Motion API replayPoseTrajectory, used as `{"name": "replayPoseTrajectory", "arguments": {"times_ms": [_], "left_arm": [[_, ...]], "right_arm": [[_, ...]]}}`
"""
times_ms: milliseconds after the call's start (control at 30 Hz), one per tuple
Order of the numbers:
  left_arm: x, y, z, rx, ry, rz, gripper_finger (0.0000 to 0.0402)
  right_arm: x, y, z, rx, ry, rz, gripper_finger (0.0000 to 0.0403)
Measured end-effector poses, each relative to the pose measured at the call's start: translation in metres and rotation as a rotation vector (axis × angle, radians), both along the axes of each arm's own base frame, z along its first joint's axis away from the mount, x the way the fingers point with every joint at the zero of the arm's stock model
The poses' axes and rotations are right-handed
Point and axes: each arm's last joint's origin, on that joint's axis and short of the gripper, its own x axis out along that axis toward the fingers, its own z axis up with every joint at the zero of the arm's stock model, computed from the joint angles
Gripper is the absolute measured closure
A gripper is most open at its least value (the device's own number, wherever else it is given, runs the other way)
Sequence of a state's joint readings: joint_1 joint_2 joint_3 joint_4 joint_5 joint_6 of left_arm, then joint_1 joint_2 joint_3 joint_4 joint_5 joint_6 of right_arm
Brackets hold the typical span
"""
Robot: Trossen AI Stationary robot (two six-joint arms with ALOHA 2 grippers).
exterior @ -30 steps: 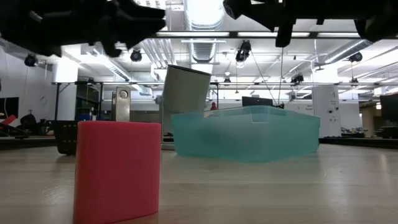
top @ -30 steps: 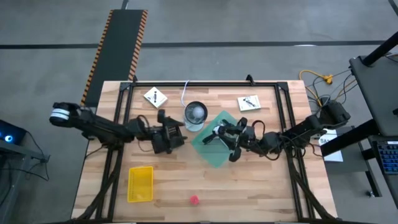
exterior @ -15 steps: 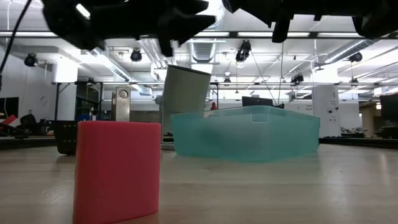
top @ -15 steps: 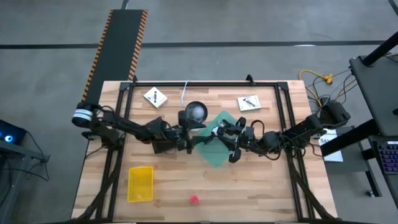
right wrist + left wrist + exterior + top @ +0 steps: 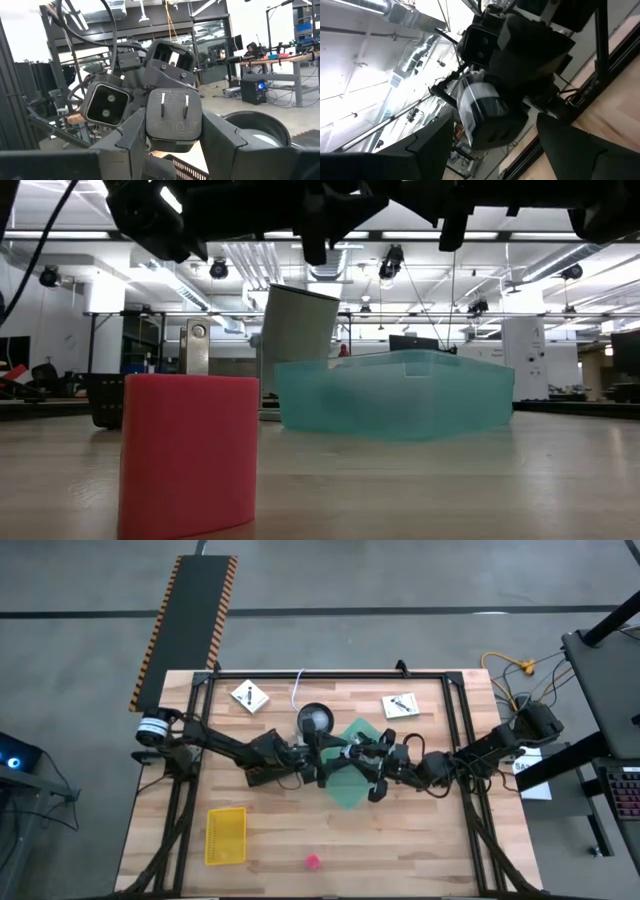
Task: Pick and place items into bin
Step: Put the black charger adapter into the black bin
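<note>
Translucent green, the bin (image 5: 350, 776) sits at the middle of the tabletop. Above it we see the right gripper (image 5: 172, 131) with its fingers closed on a black plug adapter (image 5: 173, 119). The left gripper (image 5: 318, 762) reaches in over the bin's left edge, beside the round cup (image 5: 315, 721); its fingers are partly open. Two white packets (image 5: 249, 696) (image 5: 399, 705) lie toward the far edge, a pink object (image 5: 313, 861) by the near edge.

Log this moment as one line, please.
right hand: holds plug over bin | left hand: open, beside it
</note>
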State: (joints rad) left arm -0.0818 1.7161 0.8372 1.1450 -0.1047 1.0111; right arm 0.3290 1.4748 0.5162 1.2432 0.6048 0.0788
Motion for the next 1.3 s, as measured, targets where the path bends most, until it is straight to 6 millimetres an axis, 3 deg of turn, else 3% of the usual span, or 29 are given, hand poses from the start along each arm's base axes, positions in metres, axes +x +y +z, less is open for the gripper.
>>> {"name": "replayPoseTrajectory", "arguments": {"times_ms": [233,667,1000,1167,1300], "left_arm": [[0.0032,-0.0027,0.0045,-0.003,-0.013,-0.008,0.0139],[0.0038,-0.0028,0.0078,0.014,-0.029,-0.002,0.0218],[0.0043,-0.0028,0.0097,0.012,-0.034,-0.002,0.0231],[0.0045,-0.0027,0.0093,-0.030,-0.030,-0.010,0.0236],[0.0046,-0.0027,0.0088,-0.032,-0.025,-0.010,0.0265]], "right_arm": [[-0.0002,-0.0004,-0.0013,0.001,0.010,-0.014,0.0266],[0.0018,-0.0004,0.0031,0.011,-0.004,-0.034,0.0266],[0.0025,0.0001,0.0040,0.005,-0.001,-0.031,0.0264],[0.0029,0.0004,0.0022,-0.029,0.026,-0.033,0.0242],[0.0032,0.0006,0.0015,-0.033,0.033,-0.029,0.0218]]}}
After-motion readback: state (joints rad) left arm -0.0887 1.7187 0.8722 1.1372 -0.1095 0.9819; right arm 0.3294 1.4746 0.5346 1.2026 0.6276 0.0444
